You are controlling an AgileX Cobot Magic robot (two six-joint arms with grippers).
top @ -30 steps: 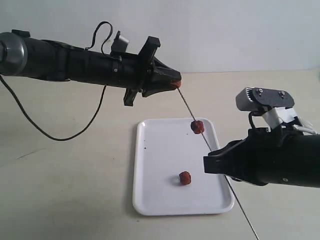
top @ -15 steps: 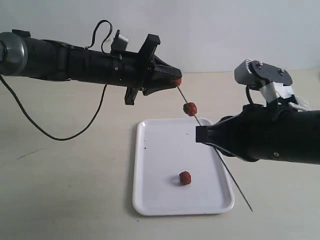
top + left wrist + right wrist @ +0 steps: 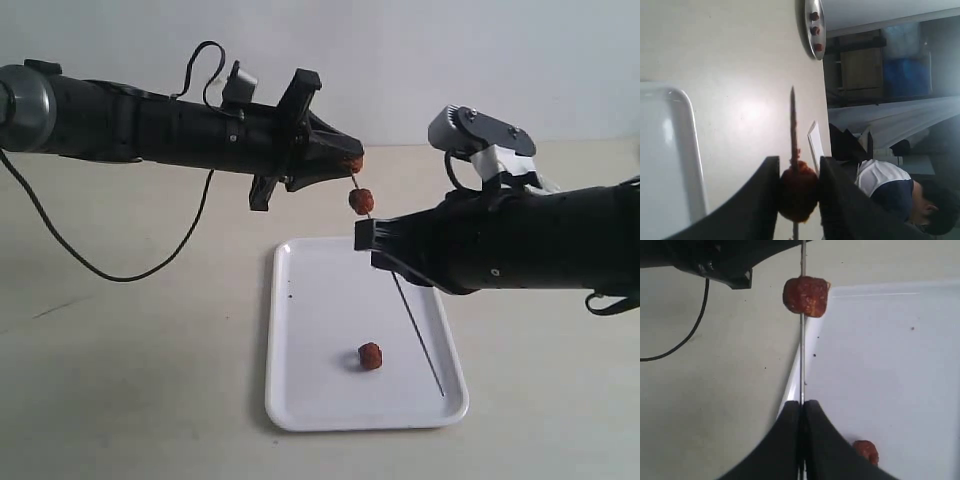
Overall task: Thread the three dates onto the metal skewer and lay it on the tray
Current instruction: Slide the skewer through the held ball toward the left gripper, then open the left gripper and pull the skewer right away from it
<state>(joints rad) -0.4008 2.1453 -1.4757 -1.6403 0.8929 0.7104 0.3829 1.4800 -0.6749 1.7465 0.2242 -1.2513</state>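
Here, above the tray's (image 3: 300, 400) far edge, a first date (image 3: 798, 194) is clamped by the left end effector (image 3: 350, 163) to meet the skewer (image 3: 415, 335) pinched tight by the right end effector (image 3: 801, 407); second date (image 3: 361, 200) threaded, third date (image 3: 370, 355) on the tray.

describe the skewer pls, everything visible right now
Thin, straight grey metal skewer, held slanted in the air over the tray. The right gripper is shut on it; one date sits threaded just above that grip. Its upper end pierces a second date pinched in the left gripper, pointed tip poking through. Lower end hangs free.
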